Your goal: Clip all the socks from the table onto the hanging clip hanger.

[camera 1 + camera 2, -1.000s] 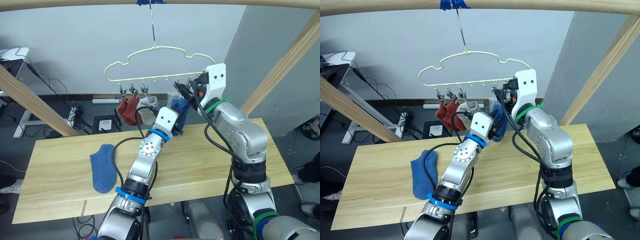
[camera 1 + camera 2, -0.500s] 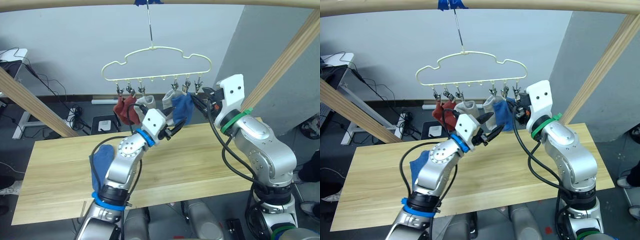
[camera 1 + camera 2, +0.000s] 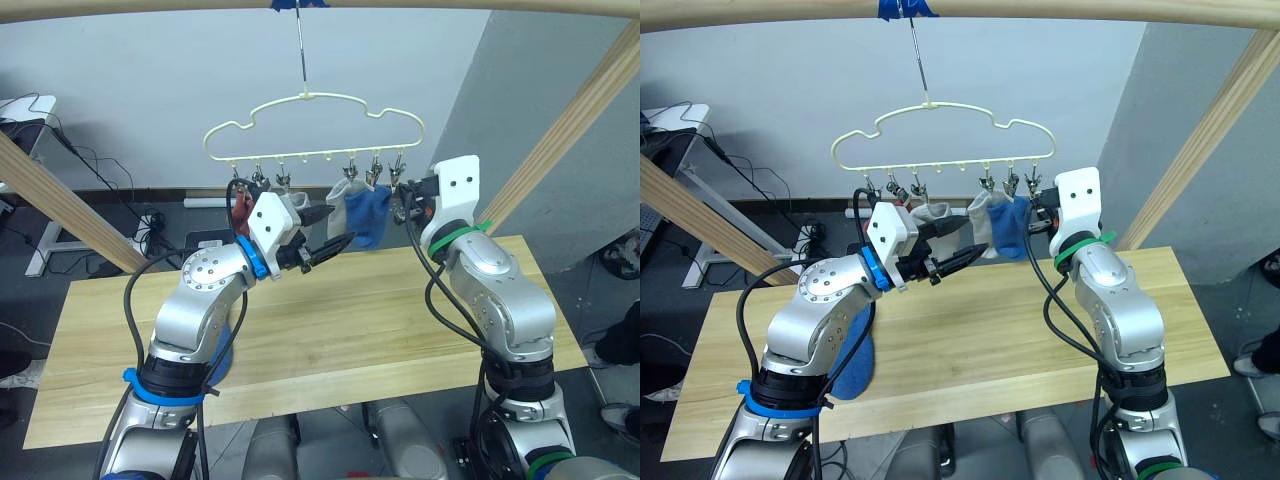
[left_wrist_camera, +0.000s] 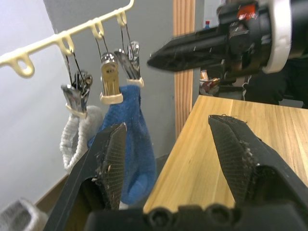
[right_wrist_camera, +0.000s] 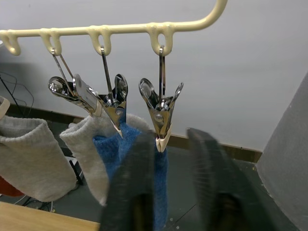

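With the left tool part open and empty and the right tool nearly closed, the blue sock left on the bench could be missed, or the clip hanger knocked swinging.

Support surface: table, long rectangular top of light natural wood planks, grain running along its length; seams between planks visible. A small darker mark sits on the front plank near the front-left corner. One item lies directly on it: a blue sock, on the left part of the top toward the front edge, largely hidden behind the robot's left arm; what is visible is a rounded end lying flat on the wood. In the left wrist view, a stretch of the same tabletop appears as bare planks running away toward the far edge. Table stands on a dark grey floor.
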### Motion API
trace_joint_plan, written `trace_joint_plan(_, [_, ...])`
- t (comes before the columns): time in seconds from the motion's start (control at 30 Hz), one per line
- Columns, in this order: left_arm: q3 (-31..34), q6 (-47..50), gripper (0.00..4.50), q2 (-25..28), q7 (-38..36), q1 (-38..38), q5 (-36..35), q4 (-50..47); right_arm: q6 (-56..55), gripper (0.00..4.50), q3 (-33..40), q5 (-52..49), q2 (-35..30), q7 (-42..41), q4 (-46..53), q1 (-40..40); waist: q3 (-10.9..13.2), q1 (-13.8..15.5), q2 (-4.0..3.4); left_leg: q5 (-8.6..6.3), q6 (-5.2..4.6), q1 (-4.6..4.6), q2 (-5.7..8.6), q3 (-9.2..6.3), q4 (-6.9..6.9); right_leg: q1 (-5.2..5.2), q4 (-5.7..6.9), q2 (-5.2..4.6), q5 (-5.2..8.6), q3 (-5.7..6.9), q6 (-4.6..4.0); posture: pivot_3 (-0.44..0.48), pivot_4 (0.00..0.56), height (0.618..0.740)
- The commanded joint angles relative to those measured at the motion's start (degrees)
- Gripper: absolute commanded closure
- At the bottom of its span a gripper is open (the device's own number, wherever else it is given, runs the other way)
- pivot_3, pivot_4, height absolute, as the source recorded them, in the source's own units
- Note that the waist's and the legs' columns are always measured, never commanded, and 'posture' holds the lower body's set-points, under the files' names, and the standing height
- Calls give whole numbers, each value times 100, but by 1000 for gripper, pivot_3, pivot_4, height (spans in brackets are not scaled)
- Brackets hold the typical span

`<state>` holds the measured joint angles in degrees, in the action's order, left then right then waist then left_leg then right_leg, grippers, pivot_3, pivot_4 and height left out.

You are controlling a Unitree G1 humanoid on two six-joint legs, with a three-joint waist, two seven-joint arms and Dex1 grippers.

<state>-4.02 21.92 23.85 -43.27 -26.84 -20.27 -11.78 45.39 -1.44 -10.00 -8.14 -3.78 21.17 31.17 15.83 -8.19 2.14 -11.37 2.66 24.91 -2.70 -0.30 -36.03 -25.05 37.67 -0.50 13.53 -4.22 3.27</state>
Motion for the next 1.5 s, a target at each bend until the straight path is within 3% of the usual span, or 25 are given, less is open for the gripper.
trace_joint_plan(0.03, [94, -88, 1489, 34, -18, -62, -58, -142, -146, 2227, 78, 54, 15, 22, 96, 155, 0, 2, 0, 0, 0, 0, 0, 0, 0, 0, 0, 0, 0, 0, 0, -186, 261, 740])
trace_joint_plan(0.07, [89, -120, 1489, 33, -24, -59, -39, -110, -143, 1930, 60, 54, 30, 27, 70, 177, 0, 0, 0, 0, 0, 0, 0, 0, 0, 0, 0, 0, 0, 0, 0, -186, 261, 740])
trace_joint_plan(0.7, [41, -414, 1489, 43, -74, -119, 90, 240, -972, 1930, 74, 371, 415, 280, -1122, 755, 0, 10, 0, 0, 0, 0, 0, 2, -1, -2, 5, 0, -1, -2, -1, -181, 258, 740])
trace_joint_plan(1.4, [-1, -322, 1489, 52, -9, -91, 142, 118, -908, 1930, 376, 335, 1267, 926, -1309, 1056, 0, 10, 0, 0, 0, 0, -1, 1, -2, -4, 12, 0, -6, -1, -10, -178, 258, 740])
trace_joint_plan(1.5, [0, -290, 1489, 52, 4, -81, 145, 92, -891, 2843, 405, 328, 1309, 928, -1322, 1079, 0, 10, 0, 0, 0, 0, -1, 0, -2, -4, 12, 0, -6, -1, -9, -177, 259, 740])
